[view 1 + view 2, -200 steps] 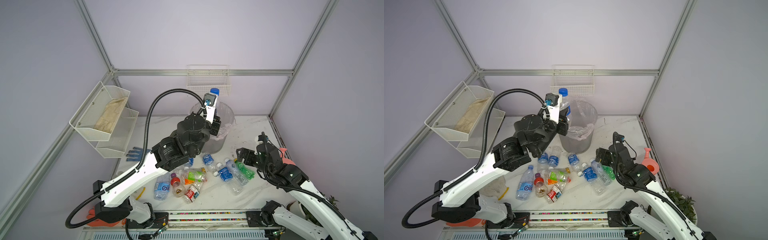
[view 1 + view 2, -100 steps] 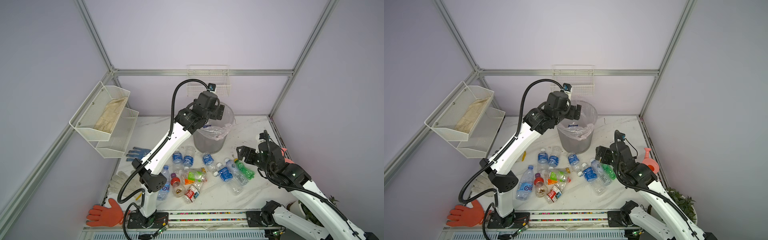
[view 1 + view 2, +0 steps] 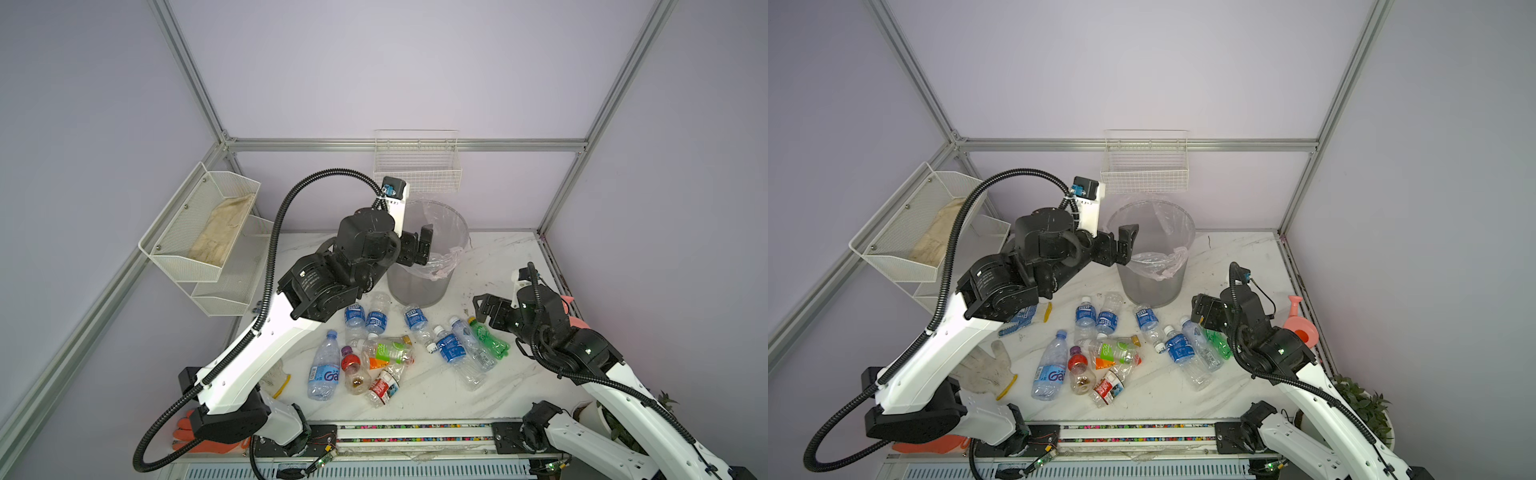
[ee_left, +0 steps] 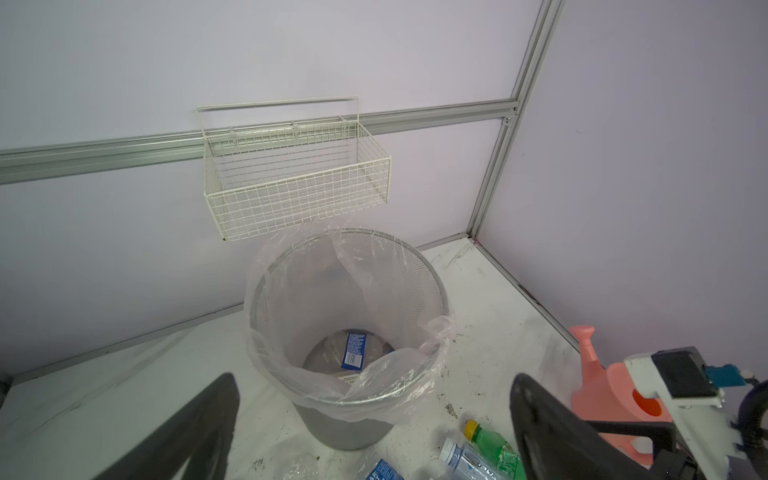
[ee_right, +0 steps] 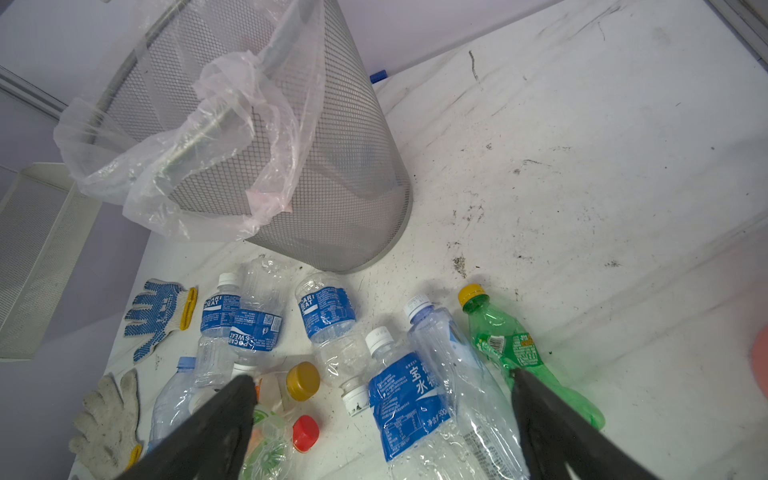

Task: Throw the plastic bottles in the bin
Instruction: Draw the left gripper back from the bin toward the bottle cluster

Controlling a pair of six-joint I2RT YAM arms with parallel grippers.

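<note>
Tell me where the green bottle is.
In both top views the green bottle lies on the table's right side, beside a clear bottle and close to the open right gripper.

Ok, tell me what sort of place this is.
Probably a robot test cell in a lab, not a home: plain walls held in aluminium framing, two white robot arms fixed to a rail at the front, and plastic bottles staged beside a mesh bin.

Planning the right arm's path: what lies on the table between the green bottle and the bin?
Only bare, dirt-specked table lies between the green bottle and the bin; the right wrist view shows it.
</note>
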